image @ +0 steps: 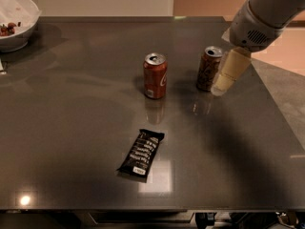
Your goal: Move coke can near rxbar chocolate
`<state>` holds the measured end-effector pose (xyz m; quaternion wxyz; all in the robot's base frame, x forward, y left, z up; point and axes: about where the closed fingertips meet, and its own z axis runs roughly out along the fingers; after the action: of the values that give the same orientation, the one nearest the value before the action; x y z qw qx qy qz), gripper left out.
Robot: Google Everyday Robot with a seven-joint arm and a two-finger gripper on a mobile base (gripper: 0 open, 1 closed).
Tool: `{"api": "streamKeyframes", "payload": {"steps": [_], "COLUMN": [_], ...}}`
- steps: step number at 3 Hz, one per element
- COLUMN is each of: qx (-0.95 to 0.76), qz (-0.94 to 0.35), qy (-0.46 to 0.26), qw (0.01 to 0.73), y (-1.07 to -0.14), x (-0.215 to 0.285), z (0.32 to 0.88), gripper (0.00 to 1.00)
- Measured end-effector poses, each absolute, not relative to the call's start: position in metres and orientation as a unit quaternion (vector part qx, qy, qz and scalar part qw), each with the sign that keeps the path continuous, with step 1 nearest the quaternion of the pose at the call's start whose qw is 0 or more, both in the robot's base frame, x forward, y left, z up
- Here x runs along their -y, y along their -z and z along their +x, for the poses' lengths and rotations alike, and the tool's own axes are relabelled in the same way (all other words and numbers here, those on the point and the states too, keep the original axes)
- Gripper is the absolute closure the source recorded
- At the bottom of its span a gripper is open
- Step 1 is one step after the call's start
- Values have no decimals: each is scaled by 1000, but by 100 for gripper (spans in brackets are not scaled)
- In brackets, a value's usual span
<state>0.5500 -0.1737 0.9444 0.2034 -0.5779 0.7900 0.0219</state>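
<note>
The red coke can (155, 75) stands upright near the middle of the dark table (71, 128). The black rxbar chocolate (141, 154) lies flat in front of it, nearer the front edge, tilted, with its white label at the near end. My gripper (224, 80) hangs from the white arm at the upper right, above the table, just right of the brownish-gold can (208, 68) and well right of the coke can. It holds nothing that I can see.
A white bowl (16, 20) with some food stands at the far left corner. The table's right edge runs diagonally past the arm, with a light floor beyond it.
</note>
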Motion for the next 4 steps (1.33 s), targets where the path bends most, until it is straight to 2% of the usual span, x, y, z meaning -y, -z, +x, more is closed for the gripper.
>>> {"api": "streamKeyframes", "payload": {"steps": [2,4], "qx": [-776,-756], "qz": [-576,-593], "qy": [-62,-118], "qw": [248,252], "y": [-942,-924], "x": [121,60], "z": [609,615], "gripper": [0,0]}}
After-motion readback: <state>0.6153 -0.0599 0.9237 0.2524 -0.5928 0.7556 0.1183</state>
